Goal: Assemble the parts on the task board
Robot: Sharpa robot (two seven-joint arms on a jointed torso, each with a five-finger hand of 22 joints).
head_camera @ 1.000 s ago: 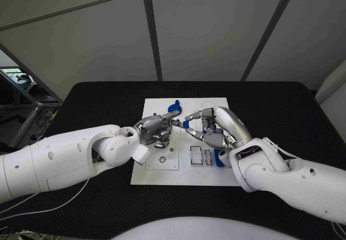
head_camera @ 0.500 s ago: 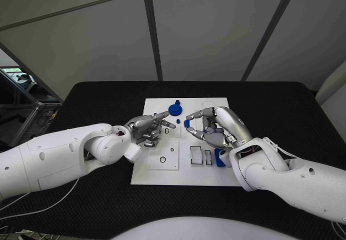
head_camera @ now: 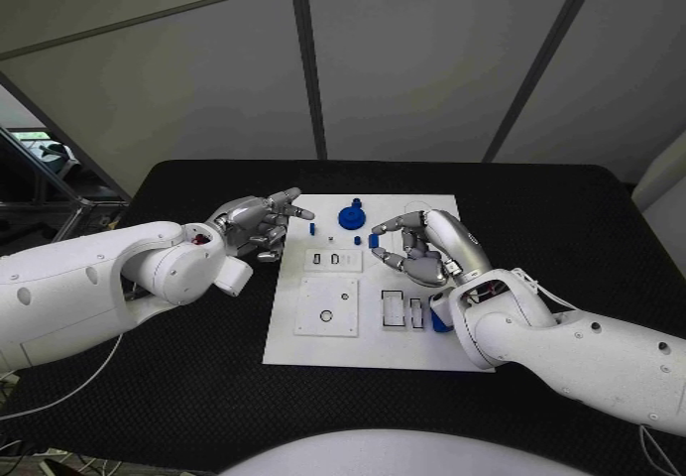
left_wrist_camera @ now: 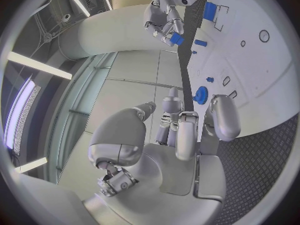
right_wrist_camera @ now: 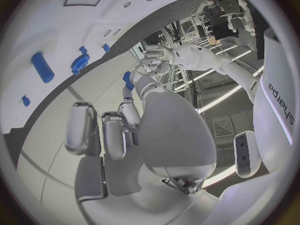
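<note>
The white task board [head_camera: 322,342] lies in the middle of the table. My right hand [head_camera: 424,248] hovers over the board's upper middle and pinches a small blue part [head_camera: 373,241] at its fingertips; the same held part [left_wrist_camera: 177,37] shows in the left wrist view. My left hand [head_camera: 258,222] is beside the board's left edge, fingers apart and holding nothing. A blue gear [head_camera: 352,216] stands near the board's far edge, with a small blue peg [head_camera: 312,228] to its left. An oblong blue part [head_camera: 436,313] lies on the board's right side by my right wrist.
A square white plate with a round hole [head_camera: 326,305] and rectangular slots [head_camera: 392,308] sit in the board's near half. Two small slots [head_camera: 335,259] lie under the gear. Black table [head_camera: 186,367] surrounds the board.
My left hand has pulled away from my right hand, moving left off the board and opening its fingers. My right hand stays over the board, still pinching the blue part.
</note>
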